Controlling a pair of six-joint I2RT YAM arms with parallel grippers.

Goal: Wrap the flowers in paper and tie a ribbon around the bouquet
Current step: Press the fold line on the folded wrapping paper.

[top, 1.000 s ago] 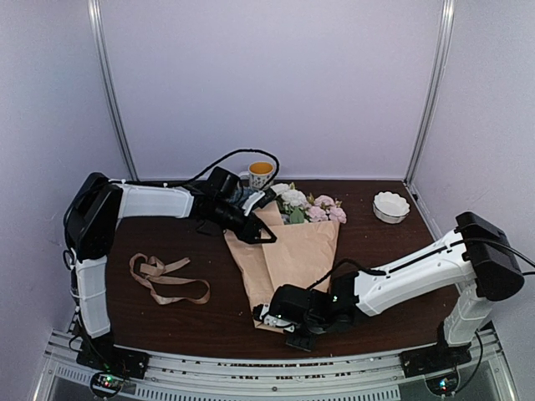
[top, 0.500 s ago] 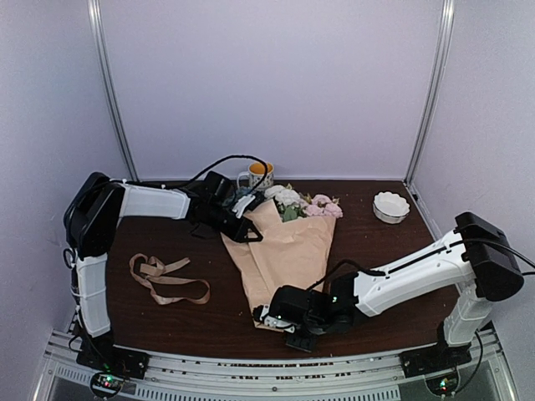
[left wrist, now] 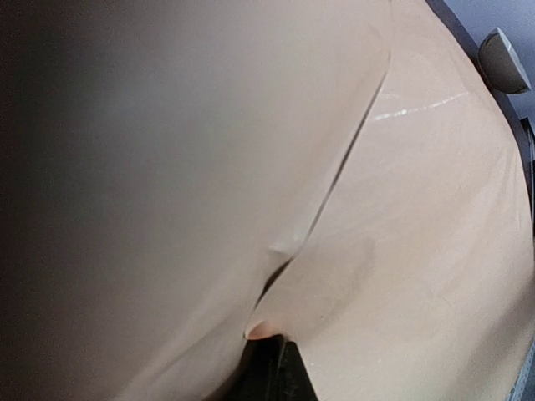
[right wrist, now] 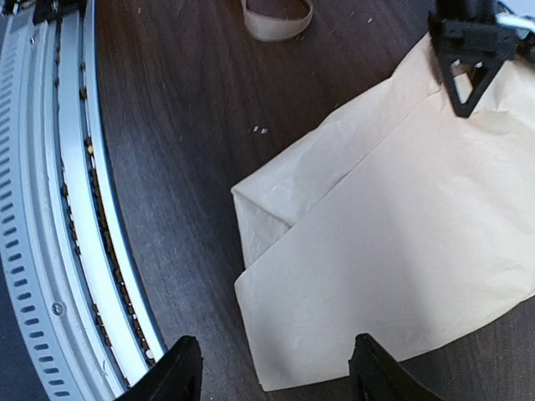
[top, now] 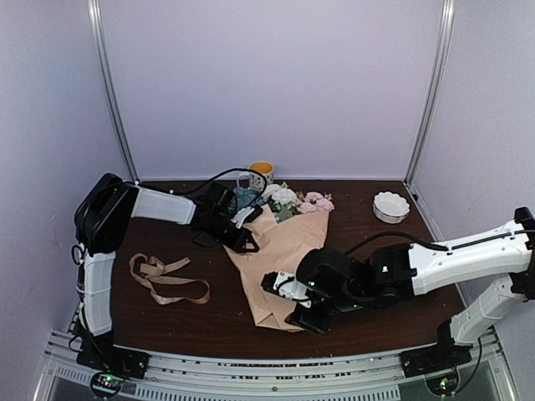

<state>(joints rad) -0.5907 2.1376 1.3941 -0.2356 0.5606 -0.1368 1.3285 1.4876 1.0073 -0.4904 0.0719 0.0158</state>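
Observation:
The bouquet lies on the dark table, its peach-tan paper [top: 288,251] folded into a cone, with the blue, white and pink flowers [top: 288,200] poking out at the far end. My left gripper [top: 244,242] is shut on the paper's upper left edge; in the left wrist view the paper [left wrist: 401,209] fills the frame and the black fingertips [left wrist: 280,368] pinch a fold. My right gripper [top: 288,305] hovers open over the cone's narrow near end, with the paper [right wrist: 401,234] below and between its fingers [right wrist: 180,372]. A tan ribbon [top: 163,280] lies loose to the left.
A yellow-lined mug [top: 261,171] stands behind the flowers and a white bowl [top: 391,206] sits at the back right. The metal rail [right wrist: 75,209] of the table's near edge runs just beside the right gripper. The left gripper [right wrist: 464,104] shows in the right wrist view.
The right gripper opened, let go of the cone's near end and rose almost straight up. The left gripper shut on the paper's edge and drew it slightly left.

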